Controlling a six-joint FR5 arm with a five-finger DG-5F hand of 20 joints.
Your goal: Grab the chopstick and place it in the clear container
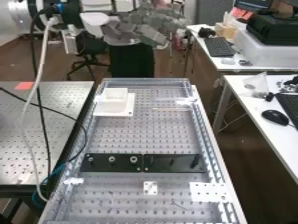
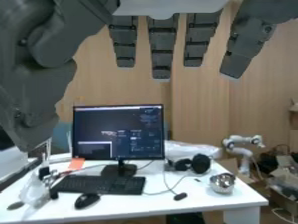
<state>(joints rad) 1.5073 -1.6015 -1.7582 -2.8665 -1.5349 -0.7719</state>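
**While the Hand Is Unloaded, Treat the Chopstick as Not Yet Acquired**

Because the fingers [image 2: 161, 45] hang straight, released and grasping nothing, the current step is judged to be the approach. The hand [image 1: 138, 27] is high above the perforated surface [image 1: 146, 136], well apart from the workpiece.

Item locations (high view):
- Chopstick [image 1: 171, 109]: lying flat on the surface's far part, crosswise, near the side rail [image 1: 205, 135] and just beside a white fitting [image 1: 185, 101].
- Clear container [image 1: 115, 102]: on a white base plate [image 1: 126, 111], across from the chopstick and apart from it.

Potential faults and causes:
1. Missed pick. The chopstick is thin and low; if the fingers close too high, they are likely to pass over it.
2. Contact with the surface. If the descent goes too deep, the fingertips may press on the metal or catch in its holes.
3. Collision. The rail and fitting leave little room at one end; a wide hand may strike either.
4. Rotation or slip. A grip away from the middle may let the chopstick swivel.
5. Failed placement. The chopstick looks longer than the container is wide. If lowered level, it may bridge the rim, roll off or tip the container.
6. Snag. The loose pale cable [image 1: 25, 125] may drag during arm travel.
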